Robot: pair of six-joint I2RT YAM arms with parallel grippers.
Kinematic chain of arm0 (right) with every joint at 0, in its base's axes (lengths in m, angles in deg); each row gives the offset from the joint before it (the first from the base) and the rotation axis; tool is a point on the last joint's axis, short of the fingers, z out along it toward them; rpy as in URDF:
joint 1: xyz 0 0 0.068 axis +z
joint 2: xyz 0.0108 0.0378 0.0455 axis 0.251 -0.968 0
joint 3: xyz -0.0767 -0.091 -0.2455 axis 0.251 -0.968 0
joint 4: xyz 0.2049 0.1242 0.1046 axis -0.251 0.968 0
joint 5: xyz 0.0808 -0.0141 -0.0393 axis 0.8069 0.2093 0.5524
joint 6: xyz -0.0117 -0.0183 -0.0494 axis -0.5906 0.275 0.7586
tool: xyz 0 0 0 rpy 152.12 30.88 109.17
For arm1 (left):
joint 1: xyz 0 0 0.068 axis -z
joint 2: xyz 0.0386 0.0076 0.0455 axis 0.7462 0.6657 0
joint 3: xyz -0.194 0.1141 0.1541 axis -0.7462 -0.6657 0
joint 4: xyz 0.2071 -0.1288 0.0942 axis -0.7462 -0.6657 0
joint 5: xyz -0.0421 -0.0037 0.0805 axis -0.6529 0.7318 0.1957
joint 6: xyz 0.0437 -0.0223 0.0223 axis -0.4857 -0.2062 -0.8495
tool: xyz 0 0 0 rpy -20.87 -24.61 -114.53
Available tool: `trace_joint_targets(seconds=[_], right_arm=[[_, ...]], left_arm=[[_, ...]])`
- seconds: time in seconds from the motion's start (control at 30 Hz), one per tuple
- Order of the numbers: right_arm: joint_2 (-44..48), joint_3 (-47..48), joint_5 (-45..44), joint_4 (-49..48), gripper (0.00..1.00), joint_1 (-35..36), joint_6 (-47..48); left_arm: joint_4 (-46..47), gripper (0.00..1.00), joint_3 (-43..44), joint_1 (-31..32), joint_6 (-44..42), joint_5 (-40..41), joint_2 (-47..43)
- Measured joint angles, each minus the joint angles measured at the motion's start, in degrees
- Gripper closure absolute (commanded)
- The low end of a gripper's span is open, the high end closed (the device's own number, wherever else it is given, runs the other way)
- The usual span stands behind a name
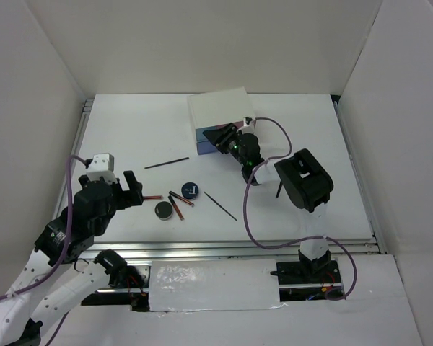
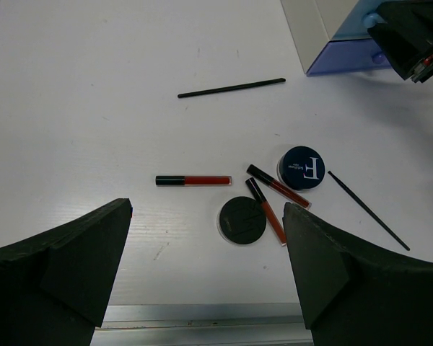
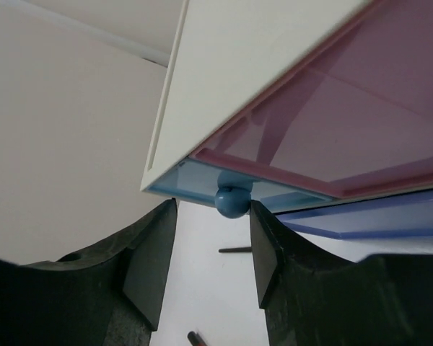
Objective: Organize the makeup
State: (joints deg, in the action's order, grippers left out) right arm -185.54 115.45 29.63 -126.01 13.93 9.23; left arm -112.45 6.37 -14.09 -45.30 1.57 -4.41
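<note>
Right gripper (image 3: 211, 238) at the drawer knob (image 3: 232, 202), makeup (image 2: 242, 220) loose on the bench (image 2: 94, 108)
Its jaws stand apart, flanking the knob; left gripper (image 2: 206, 209) jaws wide apart over compacts (image 2: 304, 167), red-brown pencils (image 2: 195, 179) and black sticks (image 2: 231, 88) mid-bench

White table (image 1: 130, 137). Carries a drawer box (image 1: 220, 108) toward the far side, plus 2 thin black sticks (image 1: 167, 163), 3 red-brown pencils (image 1: 182, 199) and 2 round dark compacts (image 1: 163, 210) clustered front left.

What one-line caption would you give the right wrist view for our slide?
Open right gripper brackets the blue knob of the blue drawer in the white box.
</note>
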Motion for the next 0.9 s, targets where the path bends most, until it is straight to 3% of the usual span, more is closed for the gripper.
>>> trace_joint_targets(seconds=[0.27,0.47,0.67,0.9], right_arm=[[-3.2,2.8,0.3,0.6,0.6,-0.1,-0.5],[-3.4,3.3,0.9,0.6,0.76,-0.2,-0.8],[-3.2,2.1,1.2,-0.8,0.77,-0.3,-1.1],[1.9,-7.4,1.6,-6.0,0.77,-0.1,-1.8]], left_arm=[[0.0,0.01,0.0,0.0,0.0,-0.2,0.4],[0.1,0.01,0.0,0.0,0.0,-0.3,0.5],[0.2,0.01,0.0,0.0,0.0,-0.4,0.7],[0.3,0.01,0.0,0.0,-0.2,-0.6,1.2]])
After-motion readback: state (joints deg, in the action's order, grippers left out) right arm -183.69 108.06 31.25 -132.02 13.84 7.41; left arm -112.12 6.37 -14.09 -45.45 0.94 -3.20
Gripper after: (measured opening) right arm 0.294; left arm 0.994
